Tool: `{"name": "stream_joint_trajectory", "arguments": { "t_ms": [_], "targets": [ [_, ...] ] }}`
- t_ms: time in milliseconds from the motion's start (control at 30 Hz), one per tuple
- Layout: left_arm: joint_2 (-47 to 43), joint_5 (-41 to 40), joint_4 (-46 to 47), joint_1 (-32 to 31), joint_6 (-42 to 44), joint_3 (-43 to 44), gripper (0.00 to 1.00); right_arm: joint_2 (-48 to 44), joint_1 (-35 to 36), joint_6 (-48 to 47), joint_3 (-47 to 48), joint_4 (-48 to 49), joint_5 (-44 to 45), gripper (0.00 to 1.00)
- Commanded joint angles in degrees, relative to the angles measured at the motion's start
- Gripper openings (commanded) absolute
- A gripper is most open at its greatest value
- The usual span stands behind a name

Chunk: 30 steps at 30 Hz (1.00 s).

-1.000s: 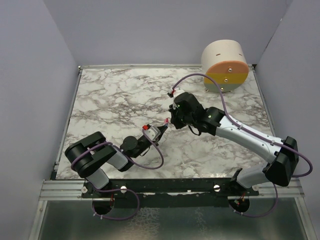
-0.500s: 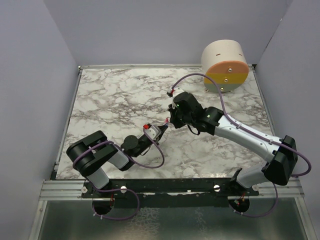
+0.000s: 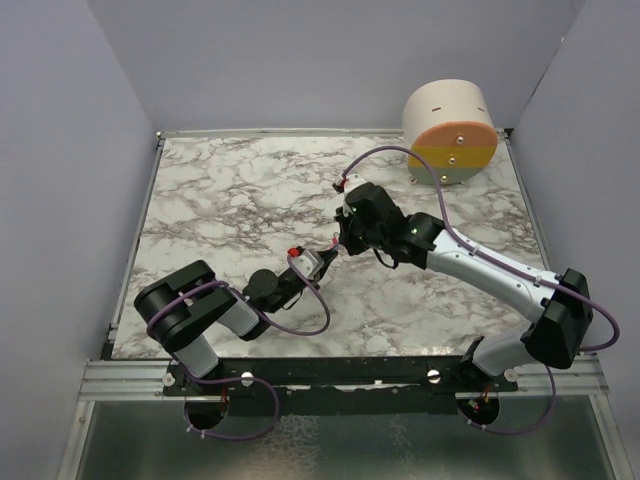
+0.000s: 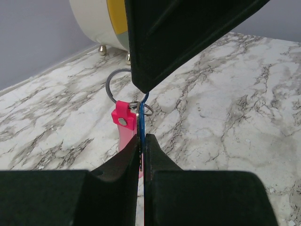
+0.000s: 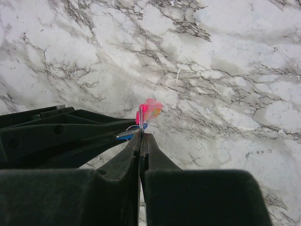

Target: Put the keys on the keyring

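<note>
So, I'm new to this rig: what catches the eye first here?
The left gripper and right gripper meet tip to tip over the marble table, fingers shut on the pink-tagged keyring and blue key. A cream drum with an orange-and-yellow face stands at the far right corner.

Nothing legible is showing in any view: no lettering, numbers, brand marks or signs. The keyring [image 4: 123,136] tag is showing a metal snap and a pink face with some yellow-green print; anything finer is blurring out in the wrist views.
</note>
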Motion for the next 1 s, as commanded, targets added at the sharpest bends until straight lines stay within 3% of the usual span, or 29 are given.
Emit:
{"name": "stream_joint_trajectory", "arguments": {
  "t_ms": [0, 400, 500, 700, 967],
  "targets": [
    [0.42, 1.52, 12.52, 0.03, -0.94, 0.84, 0.00, 0.69, 0.01, -0.14, 0.93, 2.19, -0.91, 0.01],
    [-3.30, 0.40, 8.10, 0.15, -1.52, 1.37, 0.00, 1.39, 0.04, -0.19, 1.01, 3.10, -1.87, 0.01],
    [-6.04, 0.14, 3.29, 0.34, -2.28, 2.60, 0.00, 1.13, -0.02, -0.13, 1.23, 3.34, -1.86, 0.03],
    [-12.46, 0.89, -10.77, 2.06, -5.37, 6.02, 0.00, -2.71, 0.04, 1.30, 0.81, 4.07, 1.36, 0.24],
    [-20.62, 5.57, -30.74, 5.79, -8.92, 12.19, 0.00, -10.73, 0.04, 2.25, -1.18, 2.89, 8.41, 0.29]
  ]
}}
